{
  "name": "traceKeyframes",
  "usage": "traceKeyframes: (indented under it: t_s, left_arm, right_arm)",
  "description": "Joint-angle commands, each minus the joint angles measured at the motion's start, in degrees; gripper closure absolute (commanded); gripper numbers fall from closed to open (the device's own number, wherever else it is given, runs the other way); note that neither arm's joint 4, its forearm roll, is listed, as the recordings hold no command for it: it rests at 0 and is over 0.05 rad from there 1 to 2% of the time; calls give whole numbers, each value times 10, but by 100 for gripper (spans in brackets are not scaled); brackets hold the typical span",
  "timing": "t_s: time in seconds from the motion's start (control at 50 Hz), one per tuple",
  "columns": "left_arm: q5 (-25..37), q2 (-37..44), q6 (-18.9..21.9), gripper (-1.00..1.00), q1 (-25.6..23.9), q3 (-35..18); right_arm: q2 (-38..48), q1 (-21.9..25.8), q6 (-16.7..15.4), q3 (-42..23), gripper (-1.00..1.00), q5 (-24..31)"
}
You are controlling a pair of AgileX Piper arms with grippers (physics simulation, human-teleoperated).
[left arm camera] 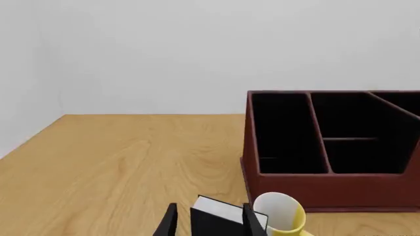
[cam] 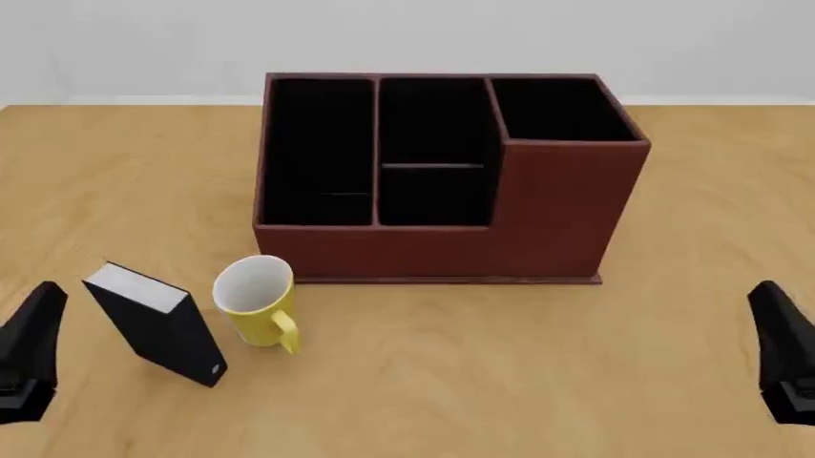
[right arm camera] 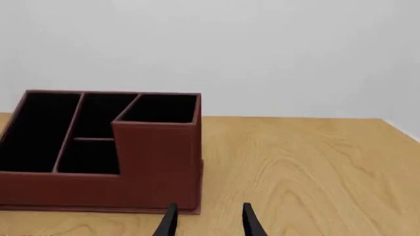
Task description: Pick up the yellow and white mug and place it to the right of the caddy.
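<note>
Left tool [cam: 29, 348], black and two-fingered, hangs at the near left edge of the light wood-grain worktop [cam: 421, 372] with its jaws spread and nothing between them, touching nothing; the small mug, yellow outside and white inside [cam: 259, 301], lies tipped with its white mouth turned up toward the front camera and its loop handle pointing toward the arms' side, ahead of that tool and off to its right; a small black book-like box with a white edge [cam: 158, 322] leans between the tool and the mug, so the reach likely has to skirt it; the mug sits just in front of the near left corner of the large reddish-brown leather-look caddy with four black-lined compartments [cam: 560, 215], apart from its wall; the right tool [cam: 787, 348], likewise parted and empty, is well away across the worktop, near the bare ground right of the caddy where the mug belongs; the left arm is plainly the nearer.
</note>
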Motion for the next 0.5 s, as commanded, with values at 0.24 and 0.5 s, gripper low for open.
traceKeyframes:
  t_s: [0.24, 0.5]
  left_arm:
    - [-106, 97, -5, -100, -37, 8]
    - [-74, 60, -8, -100, -41, 6]
  right_arm:
    - [60, 6, -49, 11, -100, -77]
    - [90, 77, -80, -2, -100, -98]
